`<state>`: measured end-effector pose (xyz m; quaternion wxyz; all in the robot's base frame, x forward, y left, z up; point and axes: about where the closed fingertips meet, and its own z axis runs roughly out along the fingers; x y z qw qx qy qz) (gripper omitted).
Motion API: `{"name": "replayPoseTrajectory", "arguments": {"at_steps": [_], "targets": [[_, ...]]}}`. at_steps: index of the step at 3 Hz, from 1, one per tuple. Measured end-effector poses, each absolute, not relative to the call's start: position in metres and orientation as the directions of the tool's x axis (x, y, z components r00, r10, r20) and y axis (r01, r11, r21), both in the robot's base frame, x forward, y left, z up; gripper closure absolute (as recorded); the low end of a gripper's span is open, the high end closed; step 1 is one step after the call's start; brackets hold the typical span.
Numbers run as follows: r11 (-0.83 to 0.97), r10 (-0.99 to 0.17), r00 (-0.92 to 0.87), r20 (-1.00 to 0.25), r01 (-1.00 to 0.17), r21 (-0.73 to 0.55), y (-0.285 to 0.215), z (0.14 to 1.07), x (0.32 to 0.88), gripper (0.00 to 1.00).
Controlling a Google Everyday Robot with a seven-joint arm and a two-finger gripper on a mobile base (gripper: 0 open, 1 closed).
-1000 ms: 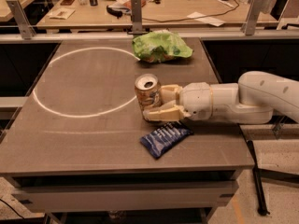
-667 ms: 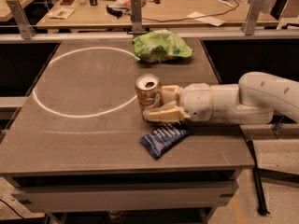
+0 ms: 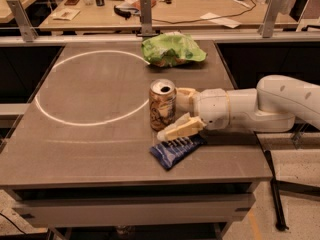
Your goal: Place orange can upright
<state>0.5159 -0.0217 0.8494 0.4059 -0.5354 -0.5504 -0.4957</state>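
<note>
The orange can [image 3: 162, 103] stands upright on the grey table [image 3: 90, 144], just outside the right edge of a white chalk circle [image 3: 65, 120]. Its silver top with the pull-tab hole faces up. My gripper [image 3: 171, 114] reaches in from the right on a white arm [image 3: 265, 106]. Its tan fingers [image 3: 181, 129] straddle the can's right side, one in front and one behind. They look spread much wider than the can, and the can rests on the table.
A flat blue snack packet [image 3: 176, 150] lies just in front of the gripper near the table's front edge. A green chip bag [image 3: 171, 49] sits at the back. Cluttered benches stand behind a rail with metal posts [image 3: 145, 15].
The can, tilted before, now stands upright. The near finger sits slightly lower and farther from the can than before; the arm has barely moved.
</note>
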Motion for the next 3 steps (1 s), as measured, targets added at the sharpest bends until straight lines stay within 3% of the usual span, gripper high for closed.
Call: {"name": "replayPoseTrajectory", "arguments": {"at_steps": [3], "targets": [[-0.048, 0.257, -0.13, 0.958, 0.988, 0.147, -0.048, 0.87, 0.504, 0.0]]}}
